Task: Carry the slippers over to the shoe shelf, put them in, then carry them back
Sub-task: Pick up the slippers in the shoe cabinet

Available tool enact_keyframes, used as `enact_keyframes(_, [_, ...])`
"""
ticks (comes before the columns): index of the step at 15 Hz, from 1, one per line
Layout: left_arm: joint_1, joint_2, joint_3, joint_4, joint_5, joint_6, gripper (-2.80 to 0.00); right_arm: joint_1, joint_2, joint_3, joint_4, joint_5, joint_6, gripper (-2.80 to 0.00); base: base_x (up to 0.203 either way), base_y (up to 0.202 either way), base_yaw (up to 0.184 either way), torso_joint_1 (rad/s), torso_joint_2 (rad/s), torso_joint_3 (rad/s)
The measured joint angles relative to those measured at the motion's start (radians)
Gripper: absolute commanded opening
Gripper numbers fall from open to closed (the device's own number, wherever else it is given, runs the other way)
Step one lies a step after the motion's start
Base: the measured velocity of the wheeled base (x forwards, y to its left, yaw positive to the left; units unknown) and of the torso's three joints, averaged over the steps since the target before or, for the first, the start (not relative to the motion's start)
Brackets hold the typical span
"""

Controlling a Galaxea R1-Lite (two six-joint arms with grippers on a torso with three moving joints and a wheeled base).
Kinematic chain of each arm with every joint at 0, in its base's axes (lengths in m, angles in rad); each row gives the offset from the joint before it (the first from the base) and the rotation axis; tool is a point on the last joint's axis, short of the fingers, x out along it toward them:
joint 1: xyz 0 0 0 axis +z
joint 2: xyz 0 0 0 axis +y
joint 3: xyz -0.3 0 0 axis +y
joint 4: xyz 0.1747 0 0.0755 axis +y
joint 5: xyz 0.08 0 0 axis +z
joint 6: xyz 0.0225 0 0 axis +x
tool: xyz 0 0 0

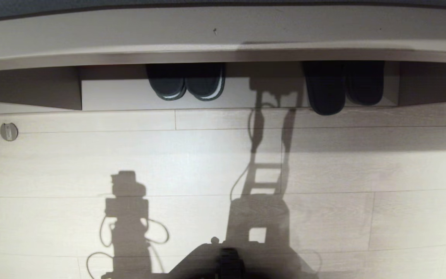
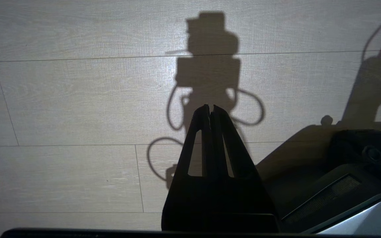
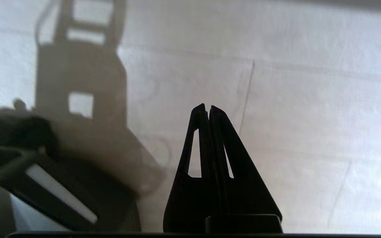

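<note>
1. Both grippers clenched, empty, over bare floor: left gripper [image 2: 210, 107], right gripper [image 3: 207, 107].
2. Slippers [image 1: 343, 87] on shoe shelf [image 1: 130, 95] base, right of white-edged pair [image 1: 186, 82].
3. Best spread right fingers before reaching; protruding slipper first.

Ahead of you the shoe shelf [image 1: 130, 97] runs across the far edge of the floor [image 1: 207, 162]. In it, the slippers [image 1: 343, 87] sit to the right, one poking out over the edge, with another pair [image 1: 186, 81] well apart to their left. A small disc [image 1: 9, 131] lies on the floor at far left.
</note>
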Motion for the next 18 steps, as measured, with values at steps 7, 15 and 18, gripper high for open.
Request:
enact_keyframes(7, [0.0,0.0,0.0,0.0,0.0,-0.006,-2.8,0.0,-0.015,0.002,0.047,-0.021,0.002,-2.8,0.0,0.0,0.0,0.0,0.0,0.0])
enact_keyframes(15, [-0.001,0.0,0.0,0.0,0.0,-0.005,-2.8,0.001,0.091,-0.152,-0.021,0.059,0.011,-2.8,0.0,0.0,0.0,0.0,0.0,0.0])
enact_keyframes(18, [-0.001,0.0,0.0,0.0,0.0,-0.004,-2.8,0.003,0.331,-0.291,-0.126,0.093,-0.012,-2.8,0.0,0.0,0.0,0.0,0.0,0.0])
